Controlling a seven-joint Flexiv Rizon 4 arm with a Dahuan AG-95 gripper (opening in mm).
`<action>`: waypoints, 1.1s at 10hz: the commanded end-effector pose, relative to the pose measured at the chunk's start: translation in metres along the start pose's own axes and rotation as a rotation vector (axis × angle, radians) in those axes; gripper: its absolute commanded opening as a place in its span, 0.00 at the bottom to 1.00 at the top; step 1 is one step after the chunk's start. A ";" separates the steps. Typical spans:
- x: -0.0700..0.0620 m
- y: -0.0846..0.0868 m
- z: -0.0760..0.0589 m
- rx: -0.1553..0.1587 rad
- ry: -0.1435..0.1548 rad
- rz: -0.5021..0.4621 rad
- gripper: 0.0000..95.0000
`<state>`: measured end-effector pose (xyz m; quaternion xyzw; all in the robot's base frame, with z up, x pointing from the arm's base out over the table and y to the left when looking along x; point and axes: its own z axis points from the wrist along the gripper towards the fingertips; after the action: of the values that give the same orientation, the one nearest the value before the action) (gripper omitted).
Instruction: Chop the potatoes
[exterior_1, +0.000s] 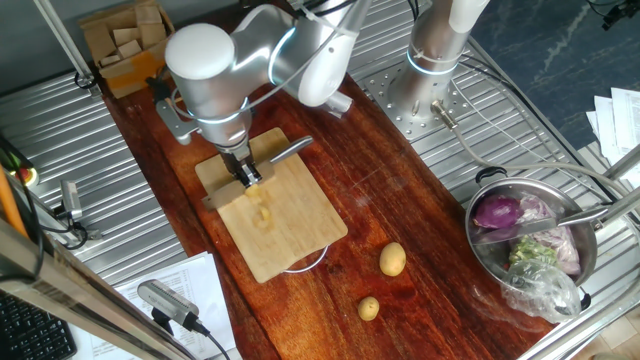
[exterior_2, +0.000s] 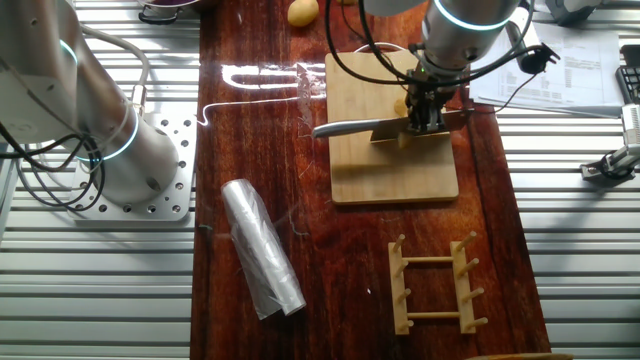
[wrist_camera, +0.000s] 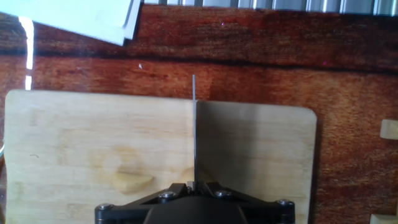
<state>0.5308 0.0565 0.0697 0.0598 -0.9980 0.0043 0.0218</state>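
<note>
We go left to right in the one fixed view. Far left on the worktop (exterior_1: 400, 200) we see a cardboard box (exterior_1: 125, 45) of wooden blocks. Next comes the wooden cutting board (exterior_1: 290, 225), with the arm over its far end. The hand (exterior_1: 246, 177) is closed on the cleaver (exterior_2: 365, 128), gripping its blade; the blade lies across the board with its edge down on the wood. In the hand view the blade shows as a thin upright line, splitting the board in the middle. The potatoes (exterior_1: 261, 212) are pale cut chunks on the board, just near of the blade; one chunk (wrist_camera: 129, 182) lies left of the blade in the hand view. Right of the board we see two whole potatoes (exterior_1: 392, 259) on the worktop. Far right stands a metal pot (exterior_1: 590, 260) with vegetables inside.
</note>
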 end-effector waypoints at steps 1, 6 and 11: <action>0.000 0.000 -0.003 -0.004 0.013 -0.005 0.00; 0.002 0.000 -0.004 -0.010 0.008 -0.005 0.00; 0.004 -0.003 -0.014 -0.015 0.021 -0.014 0.00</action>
<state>0.5276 0.0534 0.0866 0.0658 -0.9973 -0.0040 0.0335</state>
